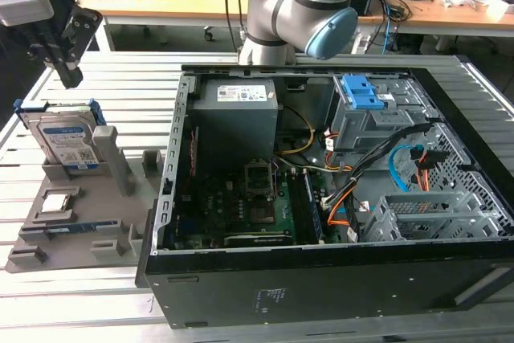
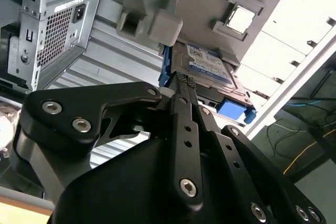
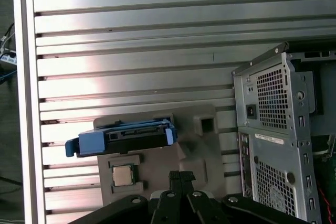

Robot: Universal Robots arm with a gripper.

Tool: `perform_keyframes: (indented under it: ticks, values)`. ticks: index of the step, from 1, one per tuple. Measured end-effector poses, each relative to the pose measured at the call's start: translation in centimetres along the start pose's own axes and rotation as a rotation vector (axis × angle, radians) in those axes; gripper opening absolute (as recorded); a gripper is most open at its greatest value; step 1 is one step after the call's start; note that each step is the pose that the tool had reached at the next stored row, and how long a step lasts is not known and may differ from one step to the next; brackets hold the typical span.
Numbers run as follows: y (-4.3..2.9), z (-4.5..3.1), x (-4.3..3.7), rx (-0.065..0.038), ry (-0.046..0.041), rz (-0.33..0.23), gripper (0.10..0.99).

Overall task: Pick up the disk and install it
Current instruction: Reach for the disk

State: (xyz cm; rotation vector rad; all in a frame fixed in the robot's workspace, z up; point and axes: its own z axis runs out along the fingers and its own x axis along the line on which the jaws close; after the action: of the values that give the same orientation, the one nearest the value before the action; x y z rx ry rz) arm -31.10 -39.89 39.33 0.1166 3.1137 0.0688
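Exterior view: what is there?
— One disk, a flat rectangular silver-grey hard drive with blue plastic rails (image 1: 68, 140), stands on edge in one grey plastic holder (image 1: 88, 218) on the slatted metal surface (image 1: 72, 303). It is beside one open black computer case (image 1: 321, 295). One black gripper (image 1: 71, 78) hangs just above the disk, apart from it.

Second wrist view: the jaws?
— Clenched together on nothing, pointing towards the disk (image 2: 207, 66).

First wrist view: how would it handle?
— Rigid, fairly heavy and shock-sensitive, I'd judge. Pinching the disk (image 3: 126, 137) across its flat faces at the upper edge looks best. One small square silver chip (image 3: 122, 176) lies just beside it.
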Motion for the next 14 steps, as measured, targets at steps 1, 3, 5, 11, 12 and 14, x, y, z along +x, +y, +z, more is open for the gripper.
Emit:
perform_keyframes:
  ticks: [1,3,5,11,12,14]
  values:
    - [-0.01,-0.01,0.16,0.000,0.0001,0.000,0.106]
    - [-0.03,-0.02,0.46,0.000,0.0001,0.000,0.106]
    - [-0.05,-0.02,0.71,0.000,0.0000,0.000,0.106]
    - [-0.12,-0.04,1.60,0.000,0.0000,0.000,0.106]
    - [-0.14,-0.05,1.90,0.000,0.0000,0.000,0.106]
    - [-0.16,-0.06,2.22,0.000,0.0000,0.000,0.106]
